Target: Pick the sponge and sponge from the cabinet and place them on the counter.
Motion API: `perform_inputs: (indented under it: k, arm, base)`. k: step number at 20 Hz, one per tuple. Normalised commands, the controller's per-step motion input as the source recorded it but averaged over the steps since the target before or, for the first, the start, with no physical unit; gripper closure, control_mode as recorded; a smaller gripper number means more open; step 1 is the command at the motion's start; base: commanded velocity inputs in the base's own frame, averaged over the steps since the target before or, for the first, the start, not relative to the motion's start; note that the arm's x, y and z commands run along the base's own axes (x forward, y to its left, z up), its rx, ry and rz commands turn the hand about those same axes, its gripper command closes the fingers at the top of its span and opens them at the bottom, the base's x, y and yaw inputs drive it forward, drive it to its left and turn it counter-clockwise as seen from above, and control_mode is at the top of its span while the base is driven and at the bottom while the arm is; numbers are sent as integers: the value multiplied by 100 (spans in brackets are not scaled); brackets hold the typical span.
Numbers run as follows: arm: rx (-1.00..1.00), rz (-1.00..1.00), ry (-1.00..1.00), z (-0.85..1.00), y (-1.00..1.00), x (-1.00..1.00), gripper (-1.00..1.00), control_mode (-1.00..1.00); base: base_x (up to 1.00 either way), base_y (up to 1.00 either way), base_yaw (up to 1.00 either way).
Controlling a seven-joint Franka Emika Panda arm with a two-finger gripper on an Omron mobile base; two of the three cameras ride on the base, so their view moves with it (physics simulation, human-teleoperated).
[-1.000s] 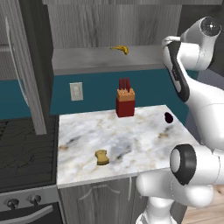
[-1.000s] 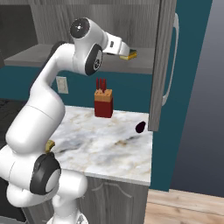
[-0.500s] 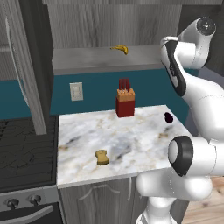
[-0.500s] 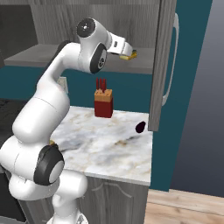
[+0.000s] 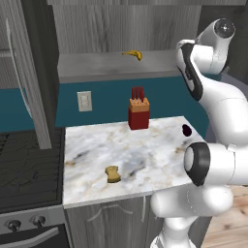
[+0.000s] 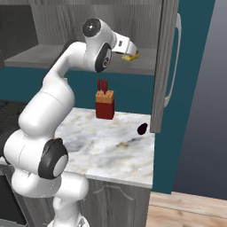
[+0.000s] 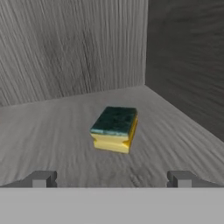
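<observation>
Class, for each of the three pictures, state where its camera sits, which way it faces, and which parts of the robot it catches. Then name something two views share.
Left base view: behind the arm's left, facing the counter and cabinet; arm at right.
Right base view: behind its right, facing the same; arm at left, claw reaching into the cabinet.
Hand view: on the hand, facing the green-topped sponge on the shelf; open fingertips show.
Both base views share the knife block.

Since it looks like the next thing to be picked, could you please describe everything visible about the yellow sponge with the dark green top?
The rectangular yellow sponge with a dark green scouring top lies flat, green side up, on the grey wood-grain cabinet shelf, near its back right corner and turned slightly askew. It looks soft and intact. Nothing but the shelf touches it; the open tool is short of it.
</observation>
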Motion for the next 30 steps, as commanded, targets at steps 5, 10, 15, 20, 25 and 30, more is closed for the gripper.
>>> perform_inputs:
  k: [5,10,15,20,25,30]
  arm:
    - [0,0,1,0,-7,19,-100,-100]
    - [0,0,6,0,-11,17,-100,-100]
    - [0,0,8,-3,-4,24,-100,-100]
    - [0,0,9,-9,0,31,-100,-100]
    - [0,0,9,-23,0,34,-100,-100]
    - [0,0,6,-24,-6,34,-100,-100]
  base:
    - [0,0,0]
    - [0,0,0]
    - [0,0,0]
    - [0,0,0]
    - [0,0,0]
    - [0,0,0]
